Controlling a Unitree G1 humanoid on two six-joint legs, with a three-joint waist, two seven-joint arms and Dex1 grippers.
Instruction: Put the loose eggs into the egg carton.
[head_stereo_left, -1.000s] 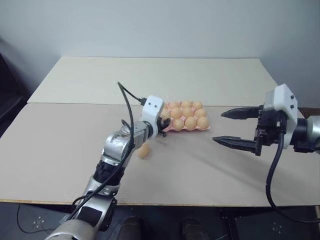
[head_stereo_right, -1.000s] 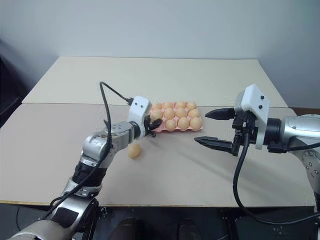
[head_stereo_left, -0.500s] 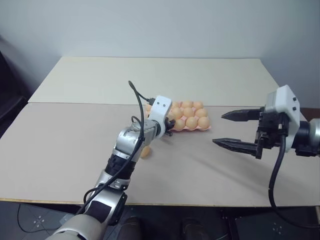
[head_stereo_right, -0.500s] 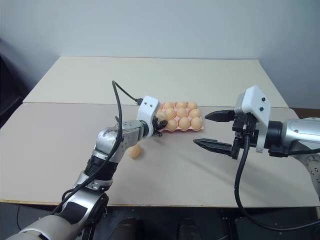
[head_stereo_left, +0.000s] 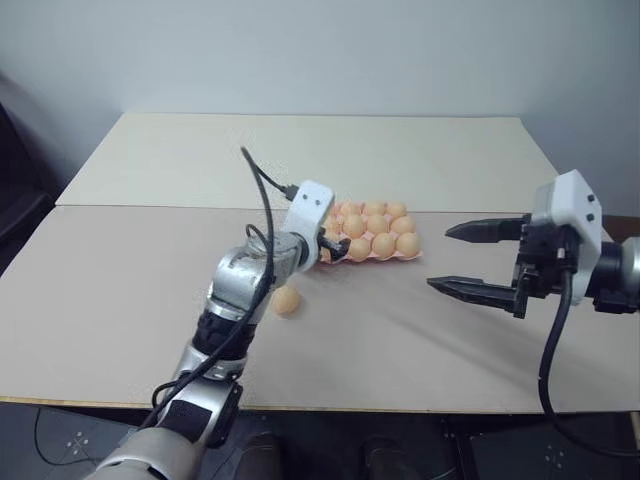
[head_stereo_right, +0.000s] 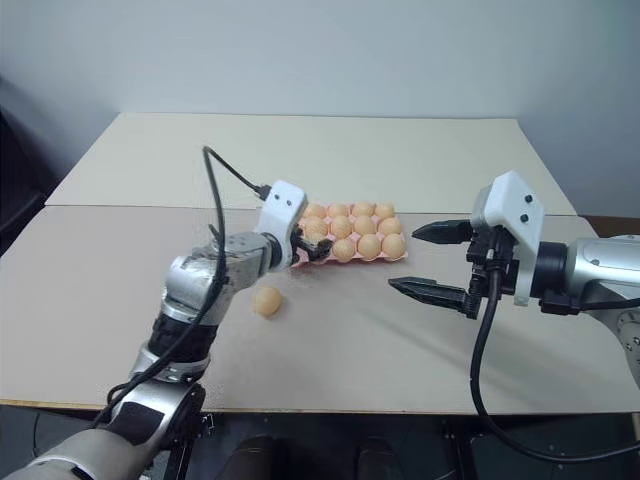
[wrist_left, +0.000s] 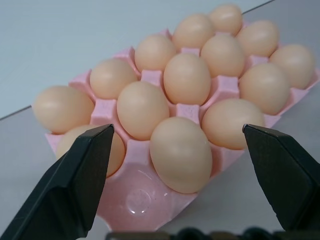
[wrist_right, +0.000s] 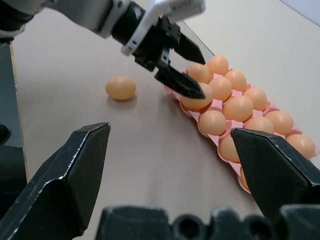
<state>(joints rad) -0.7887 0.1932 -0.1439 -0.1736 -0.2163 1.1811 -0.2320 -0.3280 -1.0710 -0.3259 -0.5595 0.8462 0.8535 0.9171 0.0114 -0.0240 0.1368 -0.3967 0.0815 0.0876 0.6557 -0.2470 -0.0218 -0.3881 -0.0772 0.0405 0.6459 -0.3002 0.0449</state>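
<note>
The pale-pink egg carton (head_stereo_left: 404, 257) lies mid-table, most of its cups filled with tan eggs. One loose egg (head_stereo_left: 286, 300) rests on the table in front of the carton's left end. My left gripper (head_stereo_left: 335, 248) hovers open at that left end. In the left wrist view its fingers straddle the nearest row, with an egg (wrist_left: 180, 155) sitting in its cup between them and an empty cup (wrist_left: 136, 200) beside it. My right gripper (head_stereo_left: 440, 258) is open and holds nothing, off to the right of the carton above the table.
The pale table (head_stereo_left: 120, 290) is made of two boards with a seam running across behind the carton. Bare surface lies to the left, in front and at the back. A black cable (head_stereo_left: 262, 190) loops above my left wrist.
My left gripper has gone from partly closed to wide open at the carton's left end and lifted slightly. The right arm and the loose egg have kept still.
</note>
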